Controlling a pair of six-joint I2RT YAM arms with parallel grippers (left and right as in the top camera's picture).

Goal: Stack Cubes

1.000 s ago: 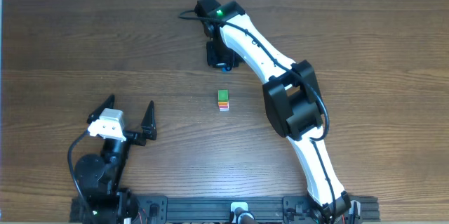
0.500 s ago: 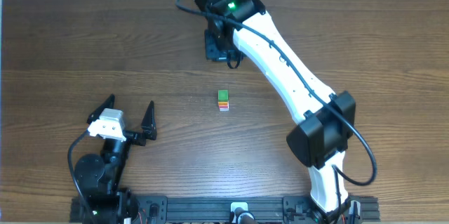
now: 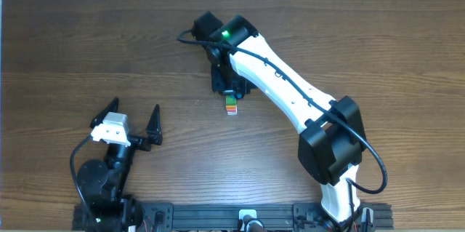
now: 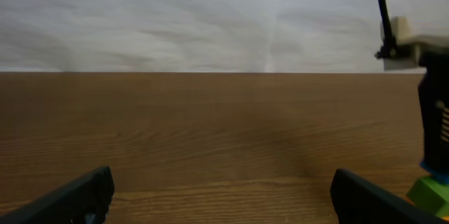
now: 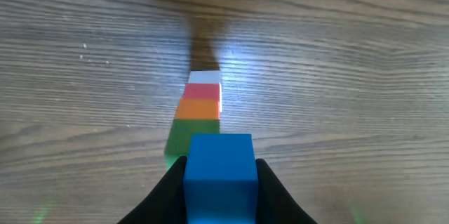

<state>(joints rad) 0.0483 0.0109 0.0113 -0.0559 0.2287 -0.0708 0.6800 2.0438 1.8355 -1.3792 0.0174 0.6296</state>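
Note:
A stack of cubes (image 3: 232, 105) stands mid-table, white at the bottom, then red, orange and green (image 5: 188, 140) on top. My right gripper (image 3: 228, 86) hangs above it, shut on a blue cube (image 5: 219, 171) that hovers just over the green cube and a little off to one side. In the left wrist view the green cube (image 4: 429, 194) shows at the edge, under the right gripper's black body (image 4: 435, 122). My left gripper (image 3: 134, 110) rests near the table's front left, open and empty, far from the stack; its black fingers (image 4: 77, 196) stand wide apart.
Bare brown wooden tabletop (image 3: 378, 36) lies all around the stack. A pale wall (image 4: 196, 20) rises behind the table's far edge. The right arm's white links (image 3: 290, 94) cross the table from front right to the middle.
The right gripper, holding the blue cube, has come from the far side of the table toward the stack and now hangs over it. The left arm has not moved.

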